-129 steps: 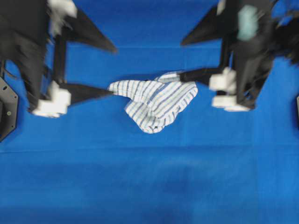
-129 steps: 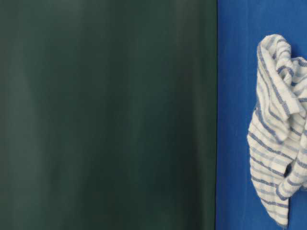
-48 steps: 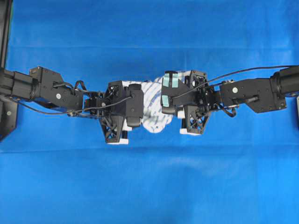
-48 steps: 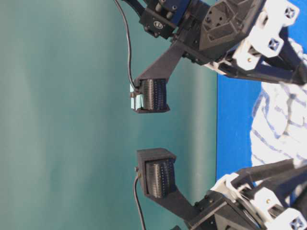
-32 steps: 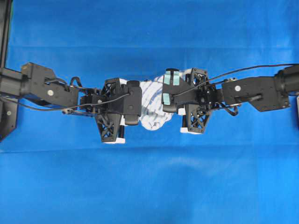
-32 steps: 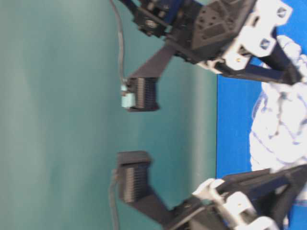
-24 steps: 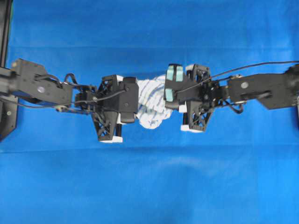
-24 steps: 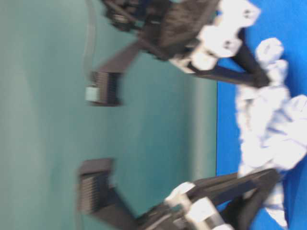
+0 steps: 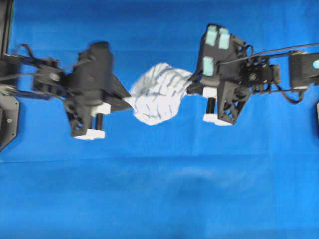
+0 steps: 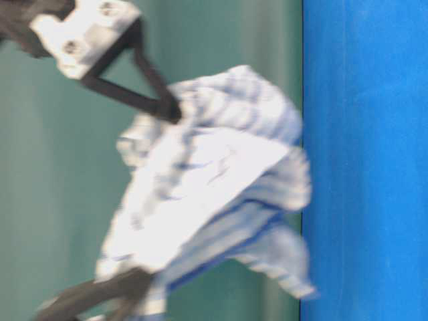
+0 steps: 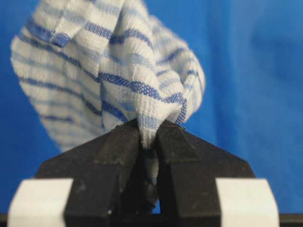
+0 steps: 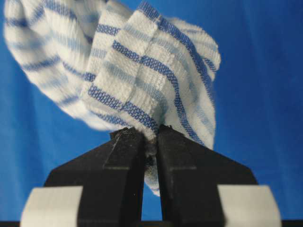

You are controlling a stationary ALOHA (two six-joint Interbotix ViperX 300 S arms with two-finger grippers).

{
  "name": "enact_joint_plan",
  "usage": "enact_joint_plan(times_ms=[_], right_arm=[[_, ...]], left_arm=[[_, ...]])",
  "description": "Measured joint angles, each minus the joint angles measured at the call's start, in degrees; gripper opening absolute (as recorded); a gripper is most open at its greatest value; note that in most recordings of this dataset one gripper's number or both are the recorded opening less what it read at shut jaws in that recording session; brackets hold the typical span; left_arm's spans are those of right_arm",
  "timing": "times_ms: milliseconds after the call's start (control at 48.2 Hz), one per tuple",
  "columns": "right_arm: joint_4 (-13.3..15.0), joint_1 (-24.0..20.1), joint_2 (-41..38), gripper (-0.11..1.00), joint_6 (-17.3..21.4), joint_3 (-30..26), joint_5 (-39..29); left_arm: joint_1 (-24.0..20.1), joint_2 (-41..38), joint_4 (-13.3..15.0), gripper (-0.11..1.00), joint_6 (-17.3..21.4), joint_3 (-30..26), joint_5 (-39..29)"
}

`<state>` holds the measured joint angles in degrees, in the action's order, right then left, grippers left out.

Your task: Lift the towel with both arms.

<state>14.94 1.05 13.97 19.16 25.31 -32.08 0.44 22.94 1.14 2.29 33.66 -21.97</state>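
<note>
1. table (image 9: 159,199) covered by plain blue cloth, fills overhead view; in the table-level view it is the blue band at right (image 10: 368,160)
2. left arm (image 9: 50,82) comes in from left edge of overhead view, black with white fittings, blurred
3. right arm (image 9: 269,72) comes in from right edge, black, pale green tape patches on top, cable running along it
4. towel (image 9: 158,99) white with thin blue stripes, bunched, strung between the two end effectors near table centre; table-level view shows it hanging clear of the blue surface against the green backdrop (image 10: 207,200), blurred
5. left end effector (image 11: 149,135) clamped tight on a fold of the towel, cloth pinched between both black fingers, rest of cloth bulging above the tips; in overhead view it meets the towel's left corner (image 9: 127,101)
6. right end effector (image 12: 150,137) likewise clamped on a towel fold, striped edge squeezed between fingers; in overhead view at the towel's right edge (image 9: 192,89)
</note>
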Motion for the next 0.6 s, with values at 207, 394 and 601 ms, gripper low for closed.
enact_joint_plan(times_ms=[207,394,601], right_arm=[[-0.09,-0.88,3.96,0.09,-0.53,-6.94,-6.77],[-0.09,-2.81,5.98,0.09,-0.97,-14.41,-12.39],[-0.09,-3.96,6.24,0.09,-1.05,-21.36,-18.02]], left_arm=[[-0.35,4.66,0.09,0.04,0.0,-5.1,-7.21],[-0.53,6.68,0.0,0.04,0.0,-10.55,-12.04],[-1.32,7.03,0.09,0.04,0.0,-16.35,-16.52]])
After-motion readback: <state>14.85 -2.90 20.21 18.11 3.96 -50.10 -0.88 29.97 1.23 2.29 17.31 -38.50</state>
